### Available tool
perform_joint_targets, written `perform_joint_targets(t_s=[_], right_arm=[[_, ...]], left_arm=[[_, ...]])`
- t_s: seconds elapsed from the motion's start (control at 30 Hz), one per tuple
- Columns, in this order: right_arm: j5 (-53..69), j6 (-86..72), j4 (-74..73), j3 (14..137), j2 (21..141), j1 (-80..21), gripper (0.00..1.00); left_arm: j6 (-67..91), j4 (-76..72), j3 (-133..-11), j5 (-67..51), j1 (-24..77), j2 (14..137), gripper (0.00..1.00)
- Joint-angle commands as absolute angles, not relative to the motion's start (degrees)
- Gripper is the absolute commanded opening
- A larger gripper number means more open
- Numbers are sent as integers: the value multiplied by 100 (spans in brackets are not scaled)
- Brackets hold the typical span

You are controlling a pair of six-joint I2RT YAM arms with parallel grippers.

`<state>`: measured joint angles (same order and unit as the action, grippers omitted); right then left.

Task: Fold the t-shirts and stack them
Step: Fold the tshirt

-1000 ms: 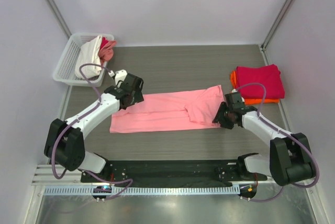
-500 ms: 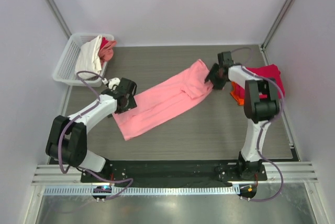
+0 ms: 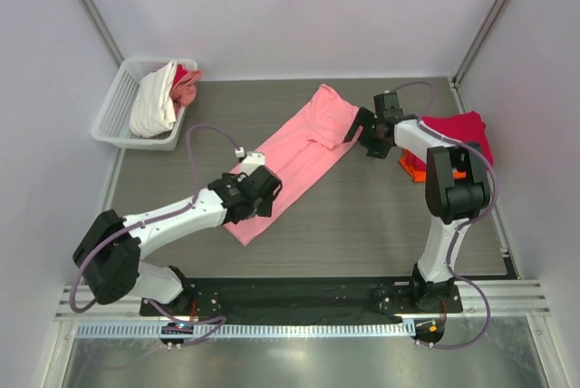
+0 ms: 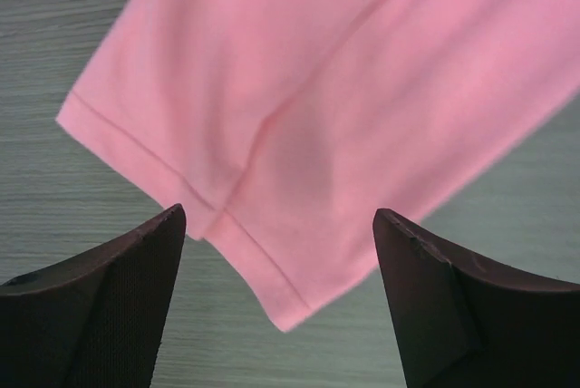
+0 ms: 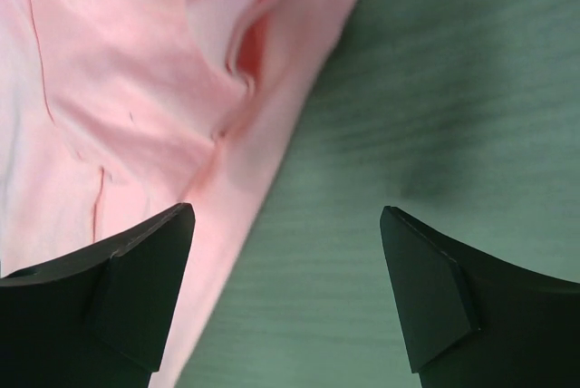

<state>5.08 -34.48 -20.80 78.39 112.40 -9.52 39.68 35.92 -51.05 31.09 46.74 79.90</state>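
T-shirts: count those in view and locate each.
5. A pink one spread mid-table; a crimson one on an orange one at the right; a white one and a coral one in the basket. More may hide there.

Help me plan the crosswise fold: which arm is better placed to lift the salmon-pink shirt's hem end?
Left. The left gripper, open, hovers over the salmon-pink shirt at its hem corner; the right gripper, also open, sits at the far collar end, beside the crimson shirt.
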Motion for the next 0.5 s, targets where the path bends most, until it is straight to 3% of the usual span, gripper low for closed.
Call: perform_joint_targets(t_s=[0.0, 0.3, 0.47], right_arm=[[791, -3542, -1196, 7112, 10434, -932, 89], [659, -3621, -343, 6030, 9782, -932, 89], [668, -3656, -115, 5854, 9694, -932, 89]], left_arm=[[3560, 3567, -5211, 3436, 5290, 7787, 84], [3050, 3164, -4896, 2189, 5564, 8103, 65], [2971, 3173, -4992, 1891, 5563, 8454, 64]])
